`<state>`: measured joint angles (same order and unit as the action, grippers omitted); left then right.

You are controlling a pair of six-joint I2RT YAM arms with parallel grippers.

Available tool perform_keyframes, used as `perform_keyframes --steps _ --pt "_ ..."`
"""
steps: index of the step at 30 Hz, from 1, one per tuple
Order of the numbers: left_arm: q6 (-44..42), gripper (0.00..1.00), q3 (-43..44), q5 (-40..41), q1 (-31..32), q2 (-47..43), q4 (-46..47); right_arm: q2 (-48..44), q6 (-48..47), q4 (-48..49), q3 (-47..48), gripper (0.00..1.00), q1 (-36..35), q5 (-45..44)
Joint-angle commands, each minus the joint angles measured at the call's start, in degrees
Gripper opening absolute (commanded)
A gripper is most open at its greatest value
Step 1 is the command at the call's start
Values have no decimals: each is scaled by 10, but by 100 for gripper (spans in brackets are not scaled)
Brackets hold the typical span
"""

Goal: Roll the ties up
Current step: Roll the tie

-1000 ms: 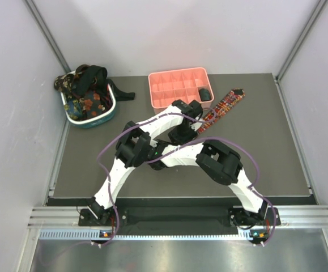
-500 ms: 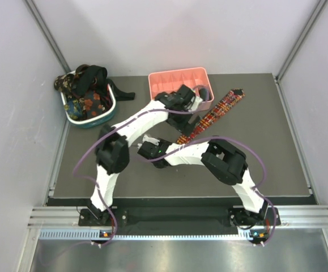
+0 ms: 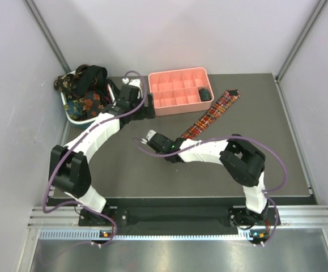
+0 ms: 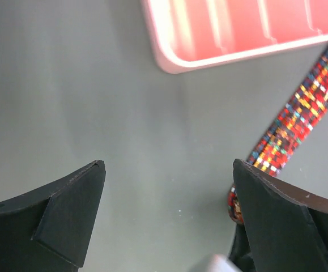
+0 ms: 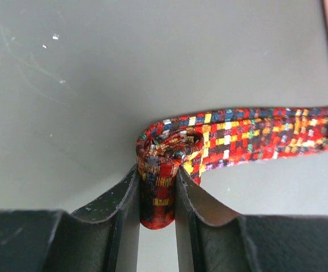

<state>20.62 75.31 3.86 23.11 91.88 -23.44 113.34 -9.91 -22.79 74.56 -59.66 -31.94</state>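
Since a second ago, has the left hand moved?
Yes. The left hand swung leftward. It was over the tie just in front of the tray, and now sits beside the tray's left front corner, nearer the basket.

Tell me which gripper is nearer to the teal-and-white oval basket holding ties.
Left. The left gripper hovers open right of the basket, beside the pink plastic tray; the right gripper is farther, mid-table, shut on the rolled end of the red-yellow plaid tie.

lab robot cell: white panel walls, aluminium rail
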Motion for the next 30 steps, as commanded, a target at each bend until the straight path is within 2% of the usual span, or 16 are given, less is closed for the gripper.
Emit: perform_keyframes --steps 1,4,6,8,18,25,27,30 --pt "62 99 -41 -15 -23 -44 108 -45 13 42 -19 9 20 114" --pt "106 99 -97 -35 -53 -62 143 -64 16 50 -28 9 38 165" --pt "139 99 -118 -82 -82 -71 164 -69 19 55 -35 9 52 197" --pt "142 99 -142 -91 -90 -78 185 -81 23 62 -39 9 61 230" --pt "126 99 -201 -117 -91 -83 221 -105 53 65 -46 9 159 421" --pt "108 99 -256 -162 -90 -90 260 -80 74 58 -36 9 216 545" --pt "102 99 -261 -177 -82 -89 264 -72 77 54 -28 9 233 588" --pt "87 99 -270 -156 -56 -93 262 -55 83 49 -21 9 254 635"
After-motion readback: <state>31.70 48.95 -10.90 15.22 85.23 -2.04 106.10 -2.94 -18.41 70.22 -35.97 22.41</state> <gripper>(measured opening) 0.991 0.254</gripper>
